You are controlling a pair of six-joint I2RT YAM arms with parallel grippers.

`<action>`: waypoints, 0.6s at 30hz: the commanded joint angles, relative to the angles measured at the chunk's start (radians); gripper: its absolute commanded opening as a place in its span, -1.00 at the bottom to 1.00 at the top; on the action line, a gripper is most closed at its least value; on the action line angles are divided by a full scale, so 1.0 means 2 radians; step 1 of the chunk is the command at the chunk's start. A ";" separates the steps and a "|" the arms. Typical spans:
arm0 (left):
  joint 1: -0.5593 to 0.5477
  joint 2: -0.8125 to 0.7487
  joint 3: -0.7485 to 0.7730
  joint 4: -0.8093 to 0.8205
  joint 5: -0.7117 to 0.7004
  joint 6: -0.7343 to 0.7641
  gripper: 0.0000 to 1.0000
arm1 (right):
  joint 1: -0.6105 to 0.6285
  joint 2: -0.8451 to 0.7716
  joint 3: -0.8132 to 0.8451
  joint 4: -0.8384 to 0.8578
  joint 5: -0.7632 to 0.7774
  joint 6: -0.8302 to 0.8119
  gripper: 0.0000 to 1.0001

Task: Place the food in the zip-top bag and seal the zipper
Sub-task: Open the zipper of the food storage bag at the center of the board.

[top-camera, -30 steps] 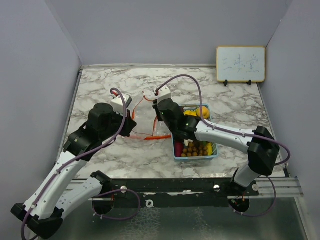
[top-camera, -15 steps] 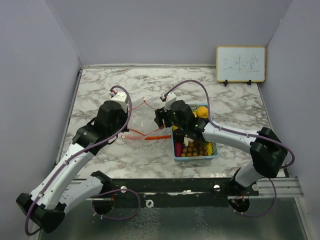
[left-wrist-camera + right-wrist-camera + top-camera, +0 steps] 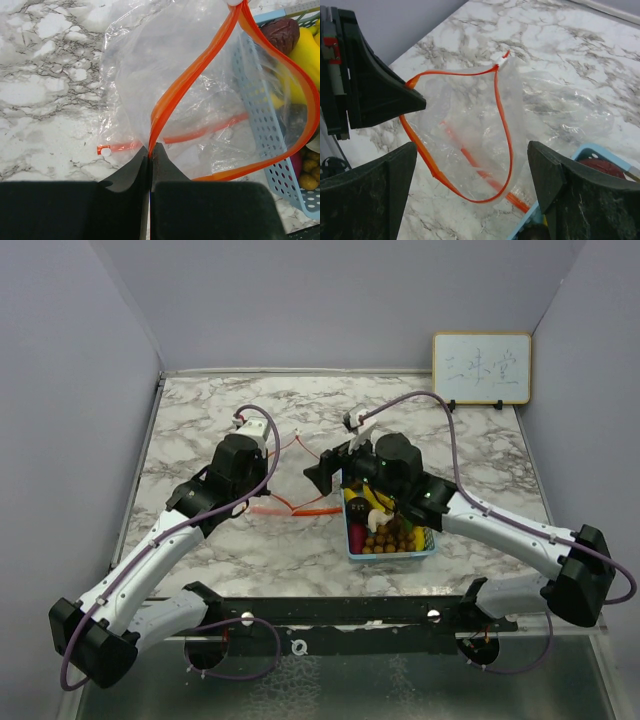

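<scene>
The clear zip-top bag [image 3: 190, 90] with its orange zipper lies on the marble, its mouth pulled into an open loop [image 3: 470, 125]. My left gripper [image 3: 150, 148] is shut on the bag's orange zipper edge at the left side of the mouth [image 3: 266, 480]. My right gripper [image 3: 472, 150] [image 3: 322, 472] stands open above the mouth with nothing between its fingers, just left of the basket. The food [image 3: 385, 525] sits in the light-blue basket: a yellow banana [image 3: 305, 55], a dark purple piece [image 3: 280, 32] and brown berries.
The light-blue basket [image 3: 392, 554] stands right beside the bag, its perforated wall [image 3: 260, 115] touching the plastic. A small whiteboard [image 3: 481, 368] leans at the back right. Grey walls close in the table on three sides.
My right gripper has opened, let go of the bag's edge and drawn back toward the basket. My left gripper has moved slightly farther back and right, still pinching the zipper edge.
</scene>
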 commanded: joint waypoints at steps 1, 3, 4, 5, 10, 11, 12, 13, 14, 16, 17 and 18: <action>0.001 -0.001 -0.004 0.025 0.017 -0.004 -1.00 | 0.000 -0.030 0.039 -0.141 0.111 0.046 0.85; 0.001 0.000 -0.004 0.027 0.021 -0.004 -1.00 | 0.000 -0.048 0.044 -0.220 0.164 0.067 0.83; 0.001 -0.001 -0.005 0.029 0.023 -0.002 -1.00 | 0.000 -0.058 0.041 -0.259 0.190 0.079 0.79; 0.001 -0.001 -0.006 0.032 0.024 -0.002 -1.00 | 0.000 -0.069 0.038 -0.298 0.214 0.095 0.77; 0.001 0.002 -0.012 0.040 0.033 0.001 -1.00 | 0.000 -0.117 0.015 -0.452 0.264 0.173 0.69; 0.001 0.002 -0.012 0.041 0.035 0.001 -1.00 | 0.000 -0.128 0.010 -0.466 0.267 0.185 0.67; 0.001 0.002 -0.013 0.041 0.037 0.003 -1.00 | 0.000 -0.140 0.005 -0.476 0.269 0.195 0.65; 0.001 0.001 -0.013 0.042 0.039 0.003 -1.00 | 0.000 -0.151 0.000 -0.480 0.269 0.200 0.63; 0.001 0.000 -0.014 0.041 0.040 0.004 -1.00 | 0.000 -0.161 -0.005 -0.480 0.270 0.202 0.62; 0.001 -0.002 -0.016 0.041 0.040 0.006 -1.00 | 0.000 -0.174 -0.014 -0.477 0.265 0.205 0.58; 0.001 -0.003 -0.016 0.041 0.041 0.006 -1.00 | 0.000 -0.174 -0.018 -0.476 0.258 0.205 0.57; 0.001 -0.003 -0.017 0.040 0.041 0.007 -1.00 | 0.000 -0.170 -0.022 -0.474 0.248 0.204 0.55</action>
